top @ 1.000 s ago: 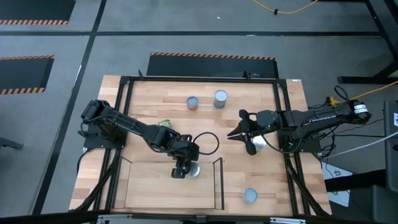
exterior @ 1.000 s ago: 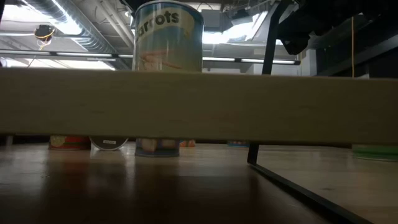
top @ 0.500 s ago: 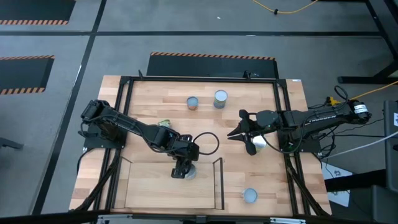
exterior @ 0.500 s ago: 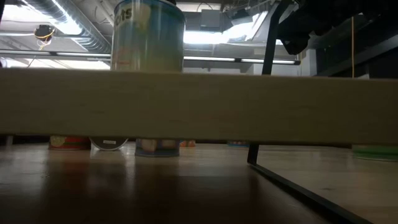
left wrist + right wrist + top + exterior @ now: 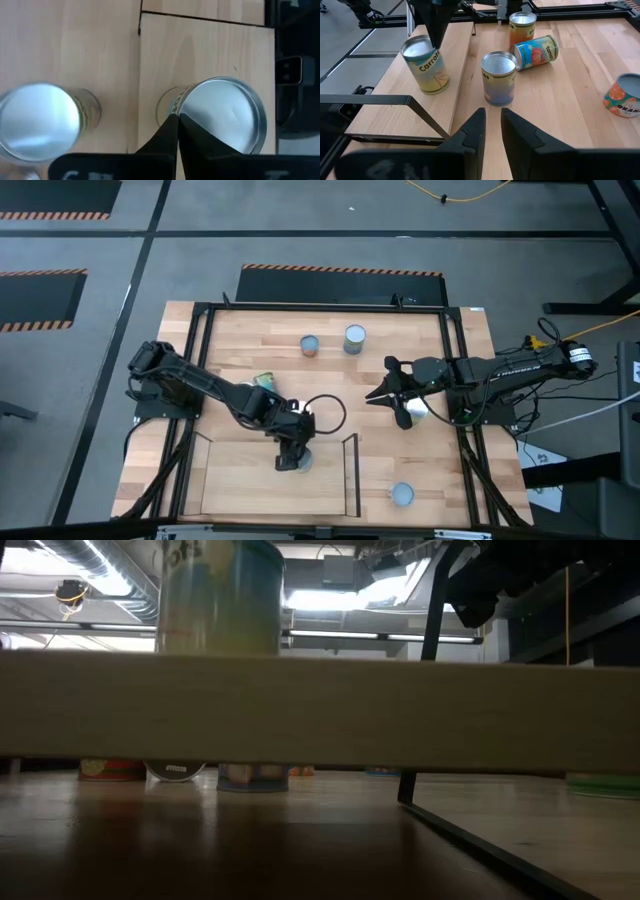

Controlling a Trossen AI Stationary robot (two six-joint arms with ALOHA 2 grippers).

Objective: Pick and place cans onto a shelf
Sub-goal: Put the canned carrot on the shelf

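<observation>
A "Carrots" can [image 5: 426,65] with a silver top [image 5: 222,115] stands on its base on the light-wood shelf [image 5: 240,480], near the shelf's far edge. It shows above the shelf's front board in the low view [image 5: 220,600]. My left gripper [image 5: 291,452] is shut, its fingertips at this can's top. My right gripper [image 5: 382,385] is open and empty above the table's right middle, beside a white-topped can [image 5: 416,412]. My left gripper's shut fingertips [image 5: 175,120] rest against the top rim [image 5: 181,107] of the "Carrots" can, on one side of the lid. The fingers come from above, pointing down [image 5: 436,35]. The can stands on the shelf.
A silver-topped can [image 5: 497,77] stands on the table just off the shelf. Behind it are a blue can lying on its side [image 5: 537,50] and an upright orange can [image 5: 522,25]. Two more cans [image 5: 310,345] [image 5: 354,337] stand far back, one [image 5: 402,494] near the front right.
My left gripper, shut, has moved slightly toward the table's left edge, and the "Carrots" can has slid with it along the shelf, staying upright. My right arm has kept still.
</observation>
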